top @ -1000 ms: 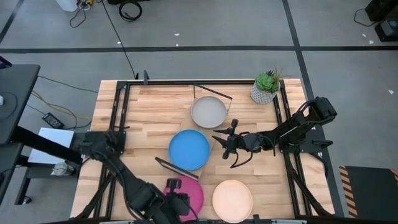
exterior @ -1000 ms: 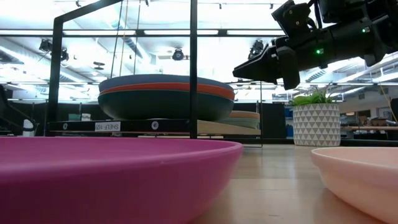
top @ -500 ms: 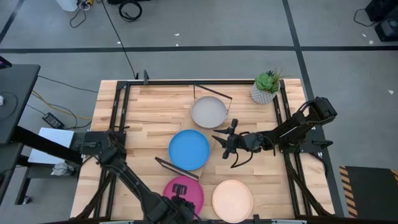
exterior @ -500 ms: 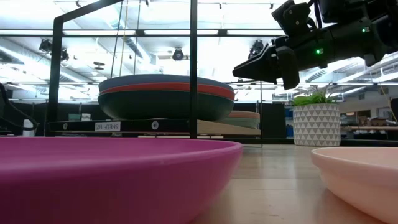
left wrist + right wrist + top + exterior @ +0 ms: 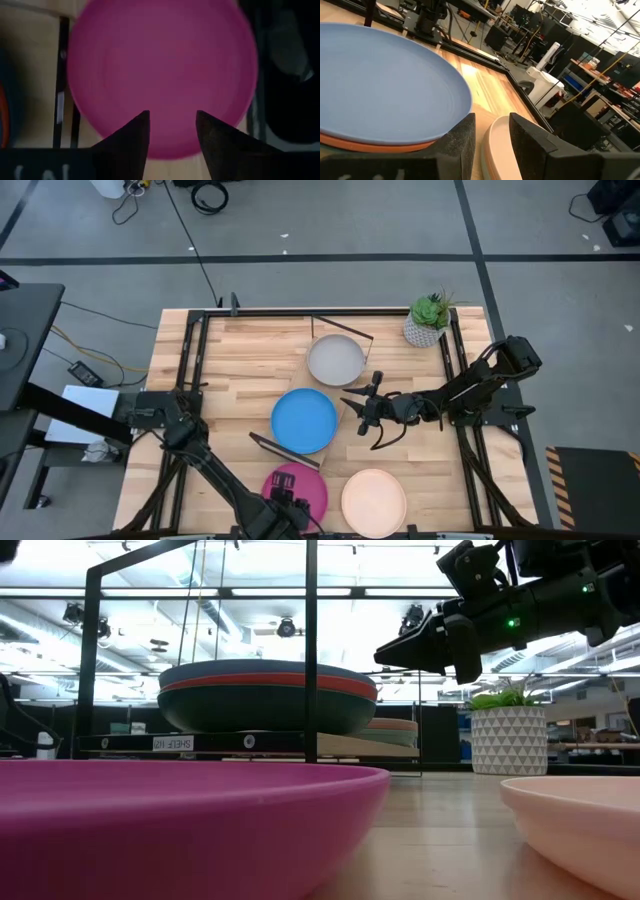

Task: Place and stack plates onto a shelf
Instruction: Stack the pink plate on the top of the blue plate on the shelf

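Hovering left gripper (image 5: 171, 135): low in the frame over the magenta plate (image 5: 296, 486), fingers a little apart with nothing between them; in the high view it sits at the bottom edge, left of centre. Against the first frame it has come down closer to the table, still over the same part of the plate.
Right gripper (image 5: 362, 416): right of centre in the high view, just right of the blue plate (image 5: 304, 420); fingers spread, empty. No change from either earlier frame.
Right gripper, low view (image 5: 415, 644): upper right, dark and pointing left, above the shelf level.
Magenta plate, low view (image 5: 190, 820): fills the lower left foreground, flat on the table (image 5: 240, 350). Same place as before.
Cream plate (image 5: 374, 502): bottom centre-right of the high view, beside the magenta one but apart from it. Unmoved.
Blue plate: centre of the high view, topmost on a stack; the low view shows teal and orange-red rims (image 5: 265, 695) under it.
Grey plate (image 5: 335, 360): above the blue one, upper centre, on the shelf (image 5: 322, 395) end. Unmoved.
Shelf frame (image 5: 311, 650): black wire uprights in the low view's left half.
Plant (image 5: 429, 319): upper right corner of the table, in a patterned white pot.
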Controlling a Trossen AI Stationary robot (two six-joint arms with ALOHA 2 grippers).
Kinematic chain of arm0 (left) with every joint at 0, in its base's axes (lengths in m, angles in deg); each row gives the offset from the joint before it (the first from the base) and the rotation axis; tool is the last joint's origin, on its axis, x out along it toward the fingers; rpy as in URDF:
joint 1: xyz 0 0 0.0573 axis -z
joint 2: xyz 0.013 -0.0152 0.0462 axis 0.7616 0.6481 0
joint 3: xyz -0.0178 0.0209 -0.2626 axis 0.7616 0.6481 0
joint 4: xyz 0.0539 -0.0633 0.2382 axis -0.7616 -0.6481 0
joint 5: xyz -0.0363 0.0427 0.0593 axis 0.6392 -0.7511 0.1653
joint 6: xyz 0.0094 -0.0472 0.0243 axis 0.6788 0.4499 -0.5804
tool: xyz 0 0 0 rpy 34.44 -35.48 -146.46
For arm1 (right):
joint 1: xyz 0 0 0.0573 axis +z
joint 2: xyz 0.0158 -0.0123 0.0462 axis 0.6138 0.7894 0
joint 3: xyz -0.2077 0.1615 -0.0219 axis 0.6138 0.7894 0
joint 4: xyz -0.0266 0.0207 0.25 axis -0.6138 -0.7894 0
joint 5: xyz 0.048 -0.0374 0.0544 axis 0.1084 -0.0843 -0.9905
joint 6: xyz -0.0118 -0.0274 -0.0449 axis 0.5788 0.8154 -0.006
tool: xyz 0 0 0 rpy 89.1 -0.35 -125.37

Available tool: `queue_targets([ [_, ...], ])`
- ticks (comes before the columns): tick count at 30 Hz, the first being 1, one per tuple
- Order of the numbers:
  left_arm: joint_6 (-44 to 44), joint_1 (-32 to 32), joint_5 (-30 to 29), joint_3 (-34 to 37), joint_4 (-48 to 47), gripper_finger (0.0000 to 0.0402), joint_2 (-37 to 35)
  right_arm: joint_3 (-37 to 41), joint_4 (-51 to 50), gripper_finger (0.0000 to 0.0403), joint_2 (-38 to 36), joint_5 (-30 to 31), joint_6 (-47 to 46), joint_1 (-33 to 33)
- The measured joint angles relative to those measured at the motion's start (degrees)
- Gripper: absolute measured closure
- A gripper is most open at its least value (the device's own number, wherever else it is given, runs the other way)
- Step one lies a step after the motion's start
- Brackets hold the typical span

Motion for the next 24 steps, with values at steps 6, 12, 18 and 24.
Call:
queue_targets([
  [6, 0.0, 1.3, 4.9, 0.0, -6.3, 0.023, 1.4, 0.0, 0.0, 0.0277, 0.0, 0.0, 0.0, 0.0],
  [12, -6.7, 3.5, 5.0, 0.0, -9.1, 0.023, 1.8, 0.0, 0.4, 0.0277, 0.0, 0.0, 0.2, 0.0],
  [18, -17.1, 5.7, 2.7, 0.0, -9.4, 0.023, 3.9, 0.0, 0.5, 0.0277, 0.0, 0.0, 0.7, 0.0],
  [24, -23.3, 6.7, 1.8, 0.0, -9.2, 0.023, 5.8, 0.0, 0.6, 0.0277, 0.0, 0.0, 0.9, 0.0],
])
